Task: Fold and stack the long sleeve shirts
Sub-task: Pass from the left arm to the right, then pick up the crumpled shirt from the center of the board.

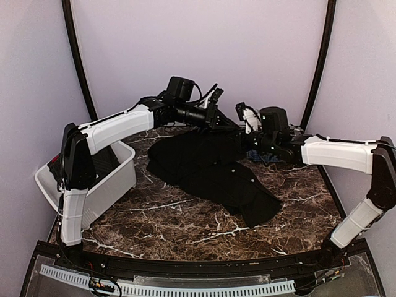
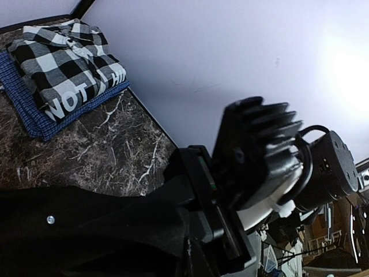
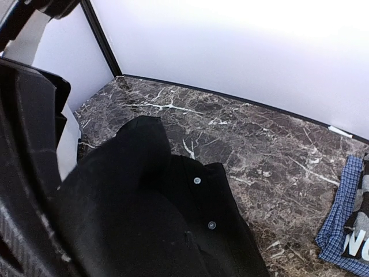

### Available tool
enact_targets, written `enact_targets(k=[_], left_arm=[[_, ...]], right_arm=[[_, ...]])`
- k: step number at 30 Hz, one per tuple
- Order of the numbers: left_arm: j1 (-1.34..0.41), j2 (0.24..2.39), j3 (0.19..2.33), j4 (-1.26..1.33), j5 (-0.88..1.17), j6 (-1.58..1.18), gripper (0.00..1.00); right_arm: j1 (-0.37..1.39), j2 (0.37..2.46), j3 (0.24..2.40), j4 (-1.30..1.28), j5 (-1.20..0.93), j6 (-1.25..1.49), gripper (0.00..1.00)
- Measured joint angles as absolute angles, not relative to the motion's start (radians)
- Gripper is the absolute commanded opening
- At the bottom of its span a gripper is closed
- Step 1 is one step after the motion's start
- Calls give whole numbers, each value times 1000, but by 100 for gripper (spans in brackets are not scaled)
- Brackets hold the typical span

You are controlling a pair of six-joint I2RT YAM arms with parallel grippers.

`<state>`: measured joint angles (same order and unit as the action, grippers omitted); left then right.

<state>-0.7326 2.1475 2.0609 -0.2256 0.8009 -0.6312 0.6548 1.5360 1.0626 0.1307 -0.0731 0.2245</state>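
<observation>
A black long sleeve shirt (image 1: 210, 167) lies spread on the marble table (image 1: 185, 223), its far edge lifted between the two arms. My left gripper (image 1: 213, 122) is shut on that raised edge; in the left wrist view the black cloth (image 2: 86, 231) covers the jaws. My right gripper (image 1: 245, 140) is close beside it at the same edge, shut on the cloth. In the right wrist view the shirt (image 3: 144, 219) with its small buttons hides the fingers. A folded black-and-white checked shirt (image 2: 63, 69) lettered "NOT" lies on blue checked cloth by the back wall.
A white plastic bin (image 1: 117, 179) stands at the left edge, under the left arm. The folded checked shirt (image 1: 264, 158) sits just behind the right wrist. In the left wrist view the right arm's wrist (image 2: 271, 156) is very close. Walls close off the back and sides.
</observation>
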Motion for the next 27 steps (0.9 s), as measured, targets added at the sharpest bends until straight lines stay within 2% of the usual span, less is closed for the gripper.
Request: enact_targets(k=[7,11,21,27], left_arm=[[-733,2108,2080,-315,625,-563,37],[-733,2057,2079,-364,512,-529,47],[-733,1757,1818,-381,212,-479,49],[-730,1709,1605,-384,47,-491,49]], right_arm=[[650,1536,1138,59,42,223,0],[590,1536,1206,-1,98,221,0],[357,1565,1411,-121,144,218,0],[302,1627,1502,-160,143,205,0]])
